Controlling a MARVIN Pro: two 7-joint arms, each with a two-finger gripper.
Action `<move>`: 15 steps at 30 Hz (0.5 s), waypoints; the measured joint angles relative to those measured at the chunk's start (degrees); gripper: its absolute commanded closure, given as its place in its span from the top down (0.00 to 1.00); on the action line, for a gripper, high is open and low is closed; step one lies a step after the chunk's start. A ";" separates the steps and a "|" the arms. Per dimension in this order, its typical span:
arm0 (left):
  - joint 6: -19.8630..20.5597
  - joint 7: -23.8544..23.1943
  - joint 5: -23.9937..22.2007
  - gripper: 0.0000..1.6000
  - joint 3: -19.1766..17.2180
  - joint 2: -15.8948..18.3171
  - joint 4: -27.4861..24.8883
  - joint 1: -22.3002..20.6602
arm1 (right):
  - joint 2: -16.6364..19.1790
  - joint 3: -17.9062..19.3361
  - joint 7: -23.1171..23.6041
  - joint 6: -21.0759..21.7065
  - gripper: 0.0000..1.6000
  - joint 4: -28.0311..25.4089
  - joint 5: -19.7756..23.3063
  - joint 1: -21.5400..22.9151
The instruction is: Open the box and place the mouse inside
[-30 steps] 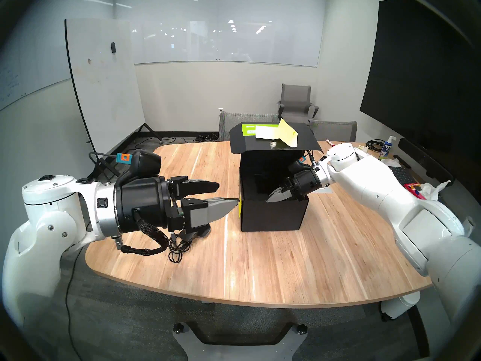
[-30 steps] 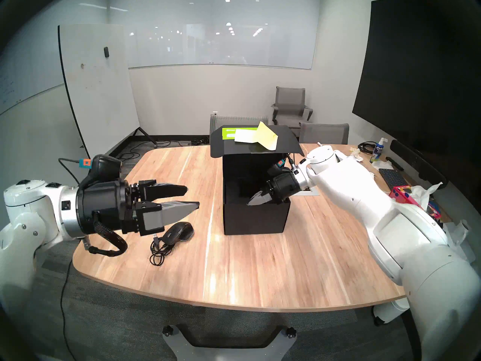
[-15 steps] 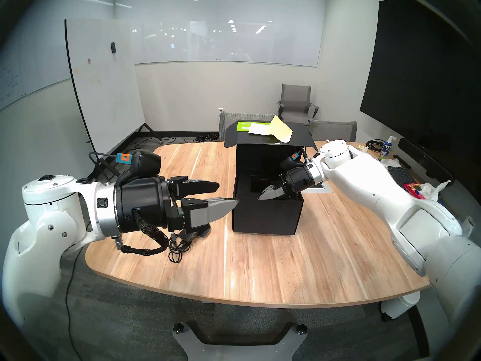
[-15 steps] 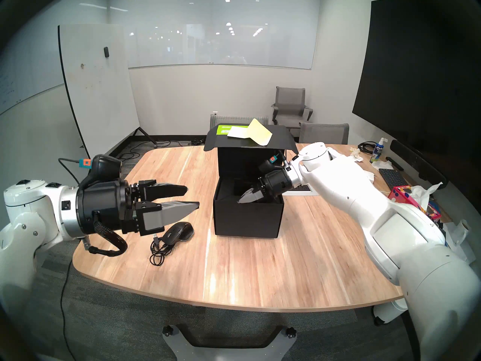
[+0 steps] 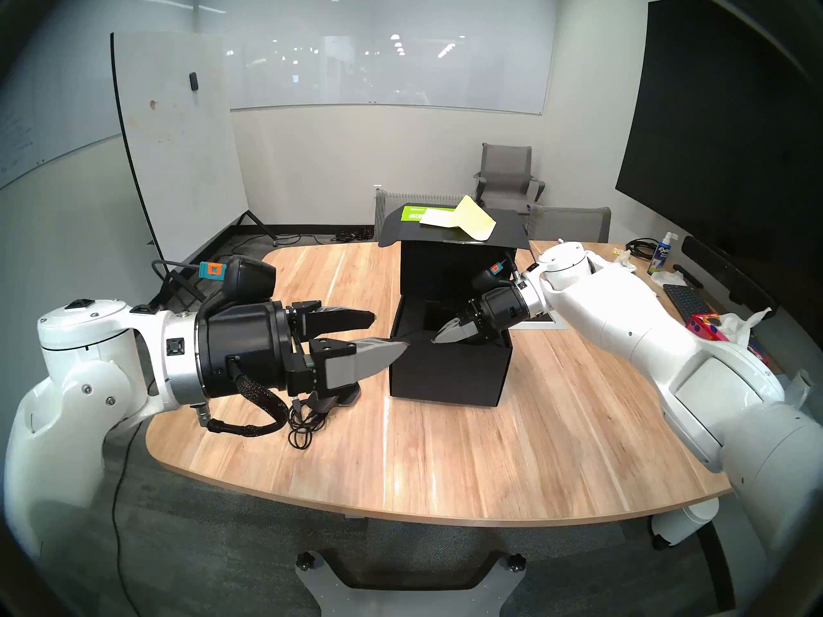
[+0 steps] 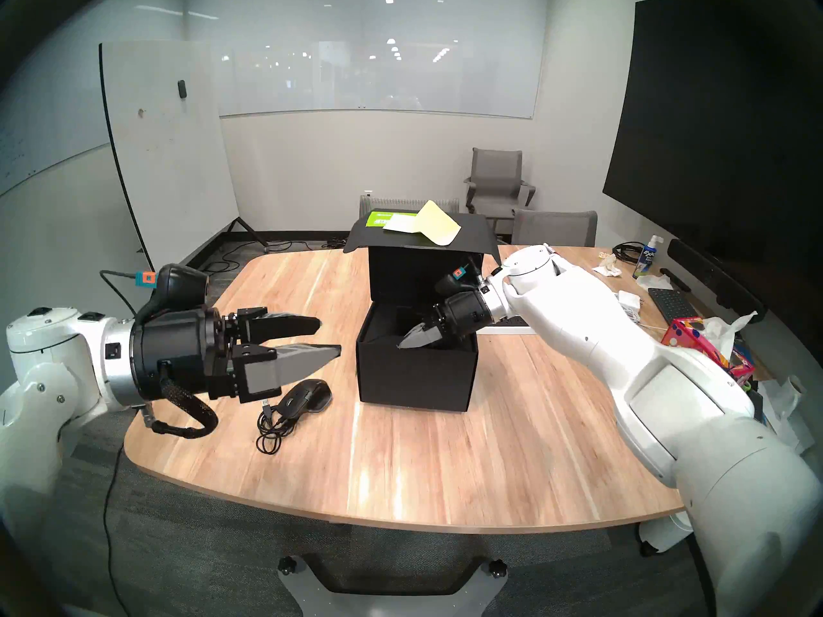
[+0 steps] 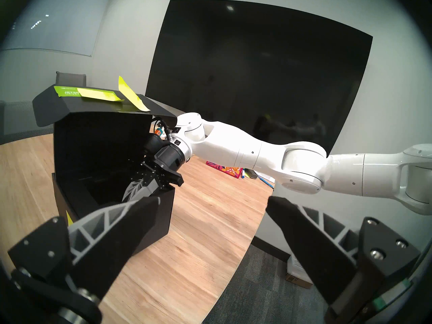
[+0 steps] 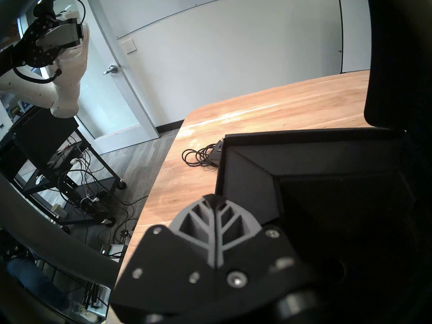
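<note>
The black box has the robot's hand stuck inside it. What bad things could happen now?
The right gripper, shut, reaches over the box wall, so it might drag or tip the box. The lid stands open above that arm and could flop back down. The mouse lies beside the box with its cable in loose loops, which could snag when lifted.

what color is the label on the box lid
Bright green label with pale lettering, partly under yellow-green sticky notes; clearest in the left wrist view.
</note>
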 measured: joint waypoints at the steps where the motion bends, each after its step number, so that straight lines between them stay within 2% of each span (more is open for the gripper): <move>1: 0.00 0.00 0.00 1.00 0.00 0.00 0.00 0.00 | -0.27 -0.08 0.01 -0.11 0.00 0.41 0.00 -0.01; 15: 0.05 0.00 0.02 1.00 0.00 -0.04 0.00 -0.02 | -3.81 -0.92 0.02 -2.60 0.00 4.96 -0.06 -0.11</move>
